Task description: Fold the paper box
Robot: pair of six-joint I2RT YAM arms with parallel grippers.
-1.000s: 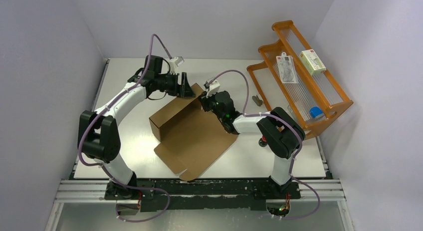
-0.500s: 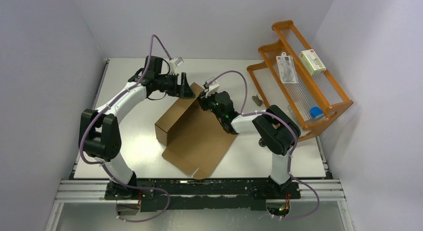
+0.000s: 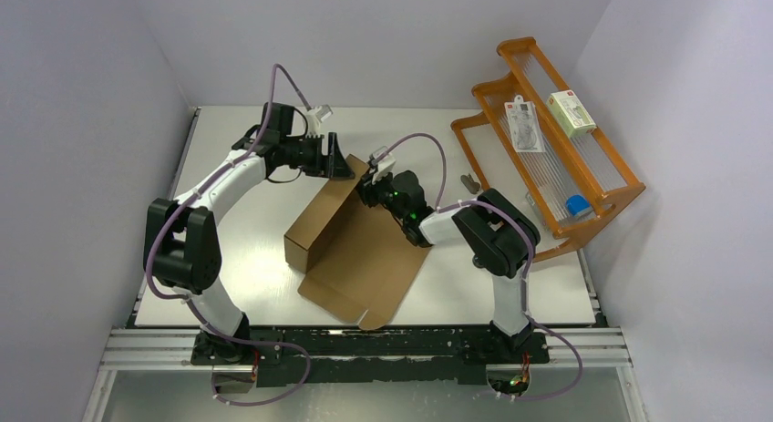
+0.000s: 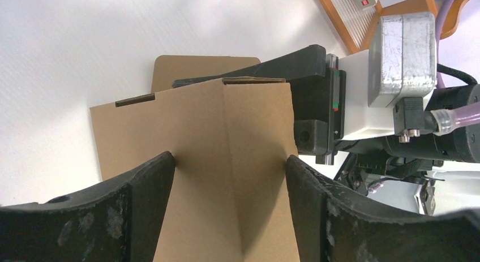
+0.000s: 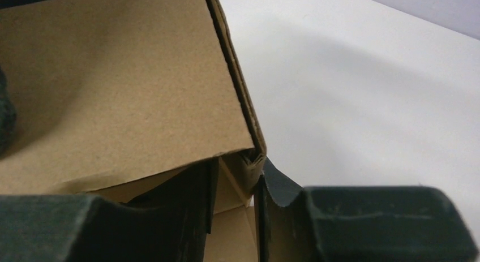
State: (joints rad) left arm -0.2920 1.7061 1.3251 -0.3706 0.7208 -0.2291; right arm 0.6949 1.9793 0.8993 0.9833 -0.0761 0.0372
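Observation:
The paper box (image 3: 360,253) is a brown cardboard sheet lying mid-table, its far-left side folded up into a wall. My left gripper (image 3: 345,167) is at the wall's far top corner. In the left wrist view the left gripper (image 4: 229,160) is open wide, and a creased cardboard panel (image 4: 226,149) stands between its fingers. My right gripper (image 3: 366,190) meets the same corner from the right. In the right wrist view the right gripper (image 5: 238,163) is closing on the layered edge of the wall (image 5: 113,92). The right gripper's body (image 4: 317,103) shows just behind the cardboard.
An orange rack (image 3: 547,149) stands at the right. It holds a white-and-green carton (image 3: 572,112), a flat packet (image 3: 524,126) and a blue item (image 3: 576,205). A small grey object (image 3: 470,181) lies on the table next to the rack.
The box has slid and turned a little to the right, and its wall stands steeper. Both grippers have stayed at the far corner, the right one shifting slightly left.

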